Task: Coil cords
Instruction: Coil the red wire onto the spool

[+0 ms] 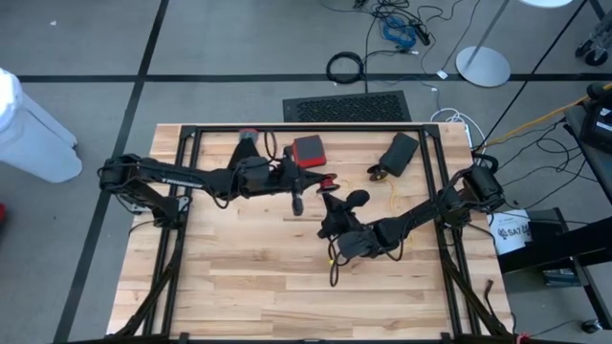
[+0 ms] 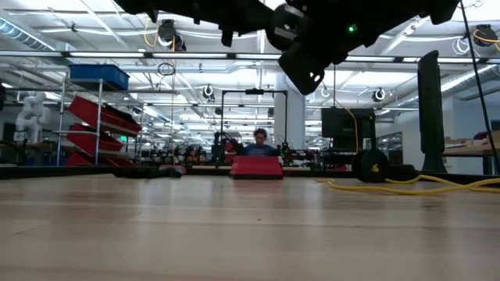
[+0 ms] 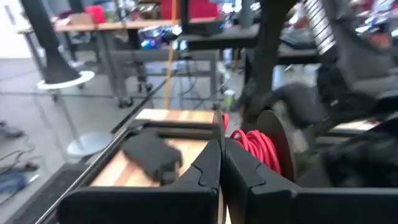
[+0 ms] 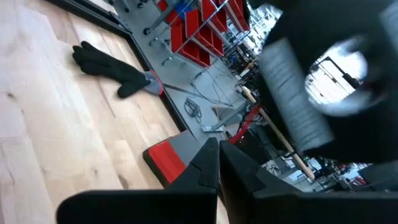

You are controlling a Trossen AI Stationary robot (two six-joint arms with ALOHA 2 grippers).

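A: One cord, as far as you can see, is not coiled. Your yellow cord (image 2: 406,186) lies loose along the far right of the worktop (image 1: 249,287), and a red cord (image 3: 254,144) is wound on a spool right at your left gripper (image 1: 297,203).

B: Is either gripper holding anything?

A: Both sets of fingers are clenched tight. Your left fingers (image 3: 205,168) are pressed together with the red loops just beyond their tips; whether they pinch a strand, you cannot tell. Your right gripper (image 1: 326,203) is raised mid-worktop, close to the left one, fingers (image 4: 208,163) together with nothing visible between them.

B: So what's left?

A: The yellow cord, I'd judge: it lies well apart from both grippers.
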